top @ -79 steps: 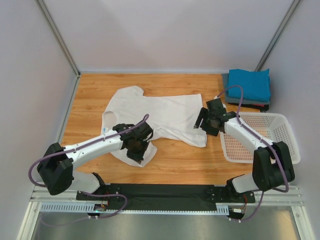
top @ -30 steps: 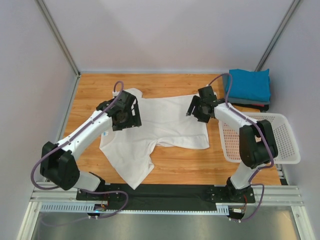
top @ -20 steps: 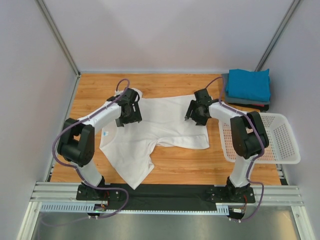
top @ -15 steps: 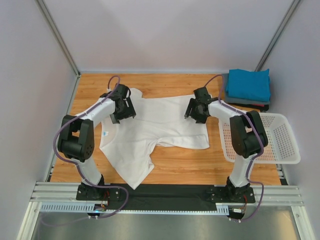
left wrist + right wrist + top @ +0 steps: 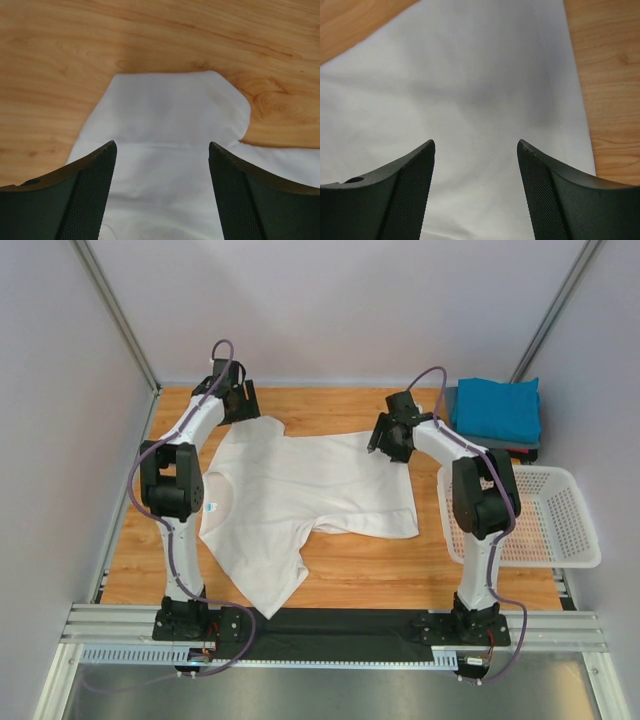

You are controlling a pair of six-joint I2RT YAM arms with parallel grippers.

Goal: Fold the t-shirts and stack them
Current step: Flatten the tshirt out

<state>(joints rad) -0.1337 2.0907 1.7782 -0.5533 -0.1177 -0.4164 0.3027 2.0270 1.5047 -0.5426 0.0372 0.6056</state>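
Found the white t-shirt [image 5: 300,490] spread on the wooden surface [image 5: 340,405]. Saw left gripper [image 5: 162,150] open and empty above its far sleeve [image 5: 172,107], right gripper [image 5: 475,145] open and empty over its body, seemingly just clear.

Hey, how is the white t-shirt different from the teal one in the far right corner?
The white t-shirt lies spread open and rumpled across the middle of the table; the teal t-shirt is folded into a neat rectangle. The white one rests straight on the wood, while the teal one sits on top of a folded dark grey shirt. Spread out, the white one covers far more of the table than the teal one. Both are plain, single-colour shirts.
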